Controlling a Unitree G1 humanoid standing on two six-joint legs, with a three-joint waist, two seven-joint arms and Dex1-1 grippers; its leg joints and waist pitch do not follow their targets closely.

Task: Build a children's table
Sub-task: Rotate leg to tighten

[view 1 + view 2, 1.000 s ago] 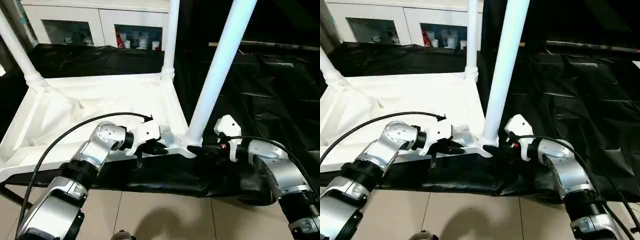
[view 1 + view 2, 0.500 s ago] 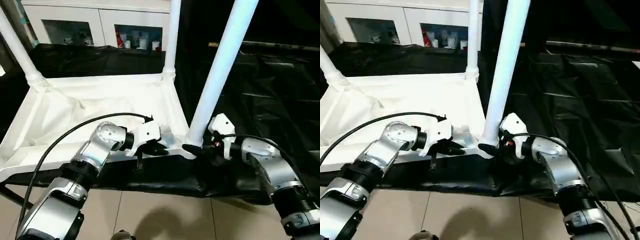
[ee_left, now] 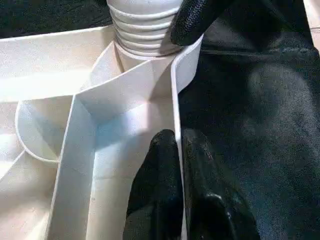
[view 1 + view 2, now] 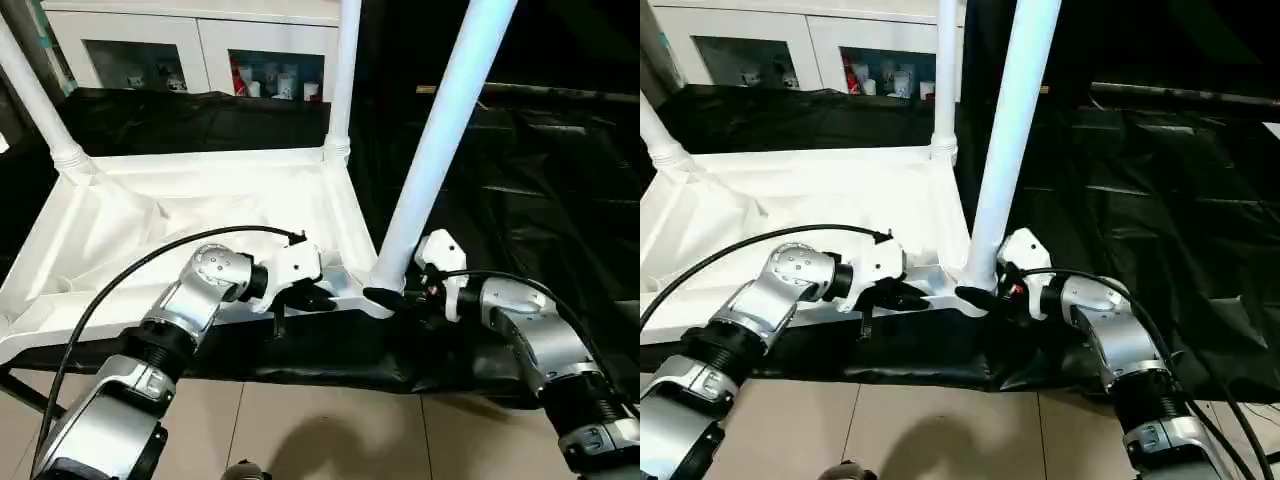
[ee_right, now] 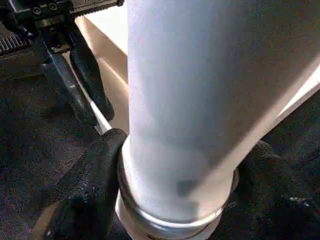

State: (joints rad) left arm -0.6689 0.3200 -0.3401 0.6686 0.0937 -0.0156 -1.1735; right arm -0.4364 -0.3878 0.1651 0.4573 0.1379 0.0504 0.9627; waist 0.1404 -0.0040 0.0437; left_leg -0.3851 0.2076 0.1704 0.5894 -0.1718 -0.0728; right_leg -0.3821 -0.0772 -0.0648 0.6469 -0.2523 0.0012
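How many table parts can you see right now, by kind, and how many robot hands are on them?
Tabletop: 1, upside down
Legs standing in corner sockets: 3, near right, far right, far left
Robot hands: 2, left hand shut on the tabletop rim, right hand around the near right leg's base
Total: 6
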